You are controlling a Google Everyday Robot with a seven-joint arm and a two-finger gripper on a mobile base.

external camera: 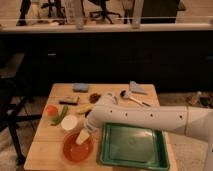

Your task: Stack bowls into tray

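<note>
The wide orange-red bowl (77,149) sits at the table's front left. The smaller white bowl (69,122) stands just behind it, upright and apart from it. The green tray (150,156) lies at the front right, right of the red bowl, with nothing in it. My white arm reaches in from the right, and my gripper (83,136) points down over the red bowl's far rim, between the two bowls and the tray's left edge. I cannot tell whether it touches the bowl.
On the wooden table (42,150): an orange fruit (50,110) and a green vegetable (60,116) at the left, a yellow item (84,108), a black bar (68,102), a blue pad (80,87), a dark red item (94,97), a ladle (131,98) and a grey-blue cloth (137,88).
</note>
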